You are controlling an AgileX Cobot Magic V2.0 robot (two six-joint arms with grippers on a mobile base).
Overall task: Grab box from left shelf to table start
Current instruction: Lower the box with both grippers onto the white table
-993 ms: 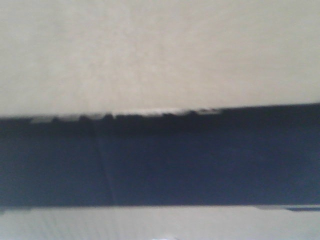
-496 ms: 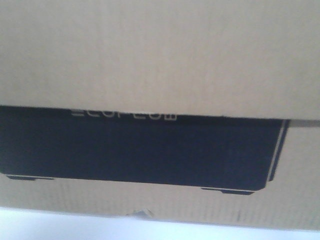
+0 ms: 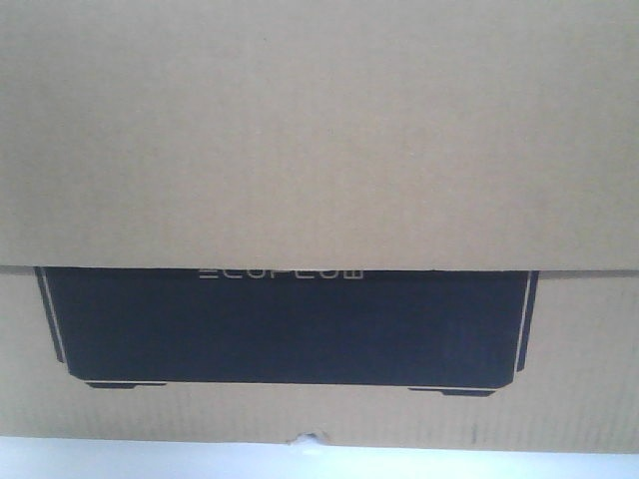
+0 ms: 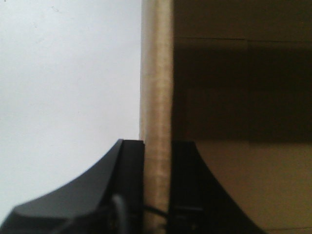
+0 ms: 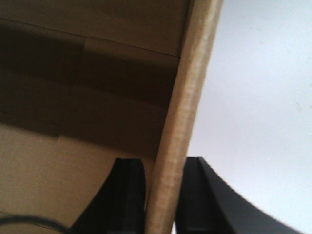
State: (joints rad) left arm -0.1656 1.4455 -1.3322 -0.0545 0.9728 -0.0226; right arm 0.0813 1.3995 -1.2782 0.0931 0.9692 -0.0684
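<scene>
The brown cardboard box (image 3: 319, 150) fills the front view, with its black printed panel (image 3: 290, 324) and pale lettering low in the frame. A narrow pale strip of the table (image 3: 150, 461) shows under the box's bottom edge. In the left wrist view my left gripper (image 4: 157, 144) is shut on an upright cardboard wall of the box (image 4: 157, 87), one finger on each side. My right gripper (image 5: 165, 163) likewise pinches a slightly tilted wall of the box (image 5: 190, 97). The left shelf is out of view.
A plain white surface (image 4: 68, 87) lies outside the box wall in the left wrist view, and the same kind of white surface (image 5: 263, 107) shows in the right wrist view. The shadowed brown inside of the box (image 5: 73, 97) lies on the other side.
The box has shifted in the front view: its black panel now sits lower and level with both side outlines showing. A pale strip still shows under the box.
</scene>
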